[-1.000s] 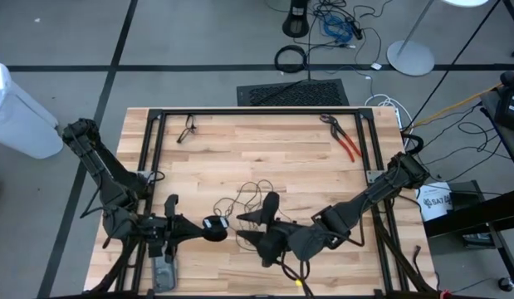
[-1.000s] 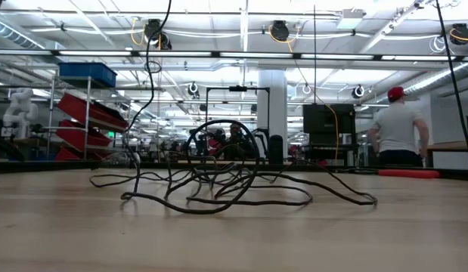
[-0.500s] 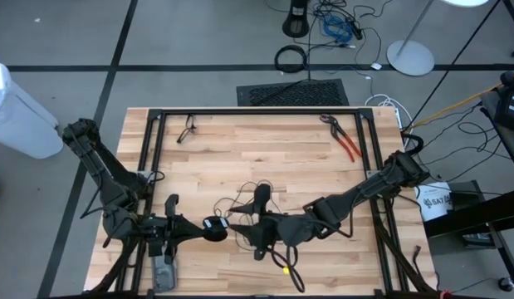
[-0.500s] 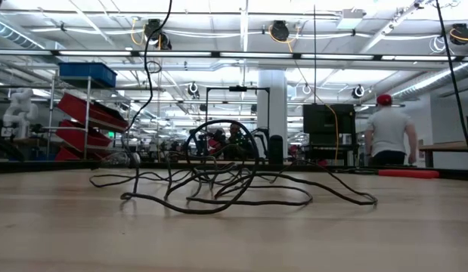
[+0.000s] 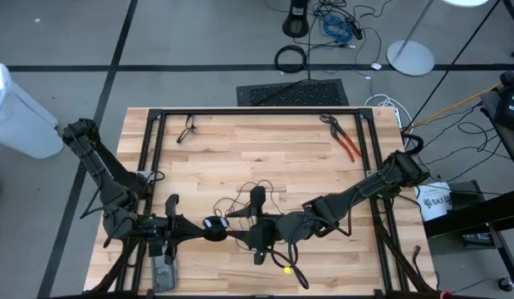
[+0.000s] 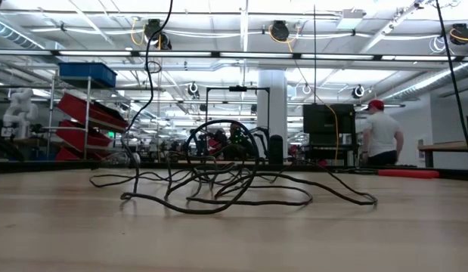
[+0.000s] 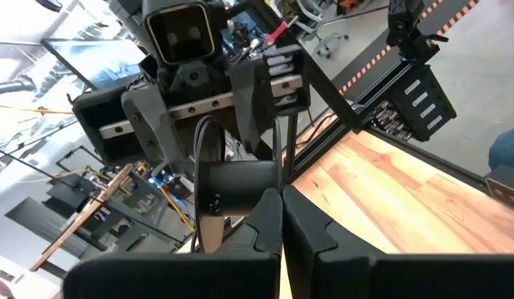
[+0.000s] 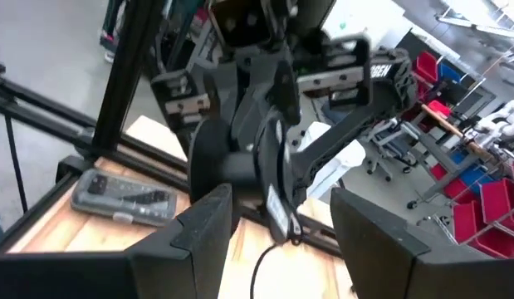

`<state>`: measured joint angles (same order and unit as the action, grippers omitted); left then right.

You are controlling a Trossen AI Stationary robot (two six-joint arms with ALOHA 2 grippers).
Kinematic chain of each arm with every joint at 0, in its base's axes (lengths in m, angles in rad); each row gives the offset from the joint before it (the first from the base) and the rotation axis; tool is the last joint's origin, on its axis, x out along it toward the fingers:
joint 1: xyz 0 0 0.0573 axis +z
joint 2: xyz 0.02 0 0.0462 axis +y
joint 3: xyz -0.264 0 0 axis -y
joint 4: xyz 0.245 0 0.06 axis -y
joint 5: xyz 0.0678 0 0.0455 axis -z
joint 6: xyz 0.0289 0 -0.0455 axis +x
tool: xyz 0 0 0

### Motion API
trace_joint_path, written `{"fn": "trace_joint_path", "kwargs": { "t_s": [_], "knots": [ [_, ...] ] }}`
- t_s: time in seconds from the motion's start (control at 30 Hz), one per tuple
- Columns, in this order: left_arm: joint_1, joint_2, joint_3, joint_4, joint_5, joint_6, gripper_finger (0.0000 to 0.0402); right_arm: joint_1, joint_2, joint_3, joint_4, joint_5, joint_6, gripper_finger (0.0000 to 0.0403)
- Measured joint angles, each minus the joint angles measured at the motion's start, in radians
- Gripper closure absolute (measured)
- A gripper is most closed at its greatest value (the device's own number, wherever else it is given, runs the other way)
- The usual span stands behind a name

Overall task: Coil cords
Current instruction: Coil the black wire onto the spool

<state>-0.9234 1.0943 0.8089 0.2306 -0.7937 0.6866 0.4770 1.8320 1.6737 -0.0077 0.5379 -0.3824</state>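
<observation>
The thin black cord lies in a loose tangle [image 5: 250,189] [image 6: 211,185] at the middle of the table, and one strand [image 6: 147,68] rises from it out of the low view. My left gripper [image 5: 202,228] [image 7: 281,208] is held level above the near part of the table and is shut. A short black cylinder [image 7: 240,187] [image 8: 240,162] juts sideways at its fingertips. My right gripper [image 5: 250,224] [image 8: 277,237] faces it from the right, open, with one finger on either side of the cylinder and apart from it. My left gripper has the cylinder at its shut fingertips [image 7: 278,166], beside a small pale piece [image 8: 277,206]. A round rim stands at the end of the black cylinder. The fingers point level toward the table's right. Whether they hold the cylinder, I cannot tell.
Red-handled pliers [image 5: 348,141] lie at the far right and a small black object [image 5: 188,129] at the far left. A black frame [image 5: 257,110] runs around the table. A grey handset [image 5: 163,272] lies near the front left edge. A person [image 6: 381,136] stands in the room behind.
My right gripper has gone toward the table's left, closer to my left gripper, and has swung a little to point straight at it, so its open fingers now stand on either side of the cylinder. The cord tangle on the table has kept its shape.
</observation>
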Motion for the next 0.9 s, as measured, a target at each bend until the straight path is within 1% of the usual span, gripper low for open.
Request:
{"fn": "trace_joint_path", "kwargs": {
  "t_s": [0.1, 0.2, 0.43, 0.57, 0.7, 0.9],
  "knots": [
    [0.000, 0.000, 0.000, 0.000, 0.000, 0.000, 0.0400, -0.003, 0.000, 0.000, 0.006, -0.042, 0.004, 0.0213],
    [0.000, 0.000, 0.000, 0.000, 0.000, -0.001, 0.0400, -0.005, 0.001, 0.000, 0.006, -0.074, 0.004, 0.0225],
    [0.000, 0.000, 0.000, 0.000, 0.000, -0.001, 0.0400, -0.011, 0.001, 0.000, 0.005, -0.074, 0.005, 0.0276],
    [0.000, 0.000, 0.000, 0.000, 0.001, -0.001, 0.0400, -0.022, 0.001, 0.000, 0.002, -0.074, 0.029, 0.0297],
    [0.001, 0.000, 0.000, 0.001, 0.005, -0.004, 0.0400, -0.032, 0.001, 0.000, -0.012, -0.074, 0.035, 0.0309],
    [0.000, 0.000, 0.000, 0.002, 0.005, -0.004, 0.0400, -0.035, 0.001, 0.000, -0.025, -0.074, 0.045, 0.0313]
  ]
}}
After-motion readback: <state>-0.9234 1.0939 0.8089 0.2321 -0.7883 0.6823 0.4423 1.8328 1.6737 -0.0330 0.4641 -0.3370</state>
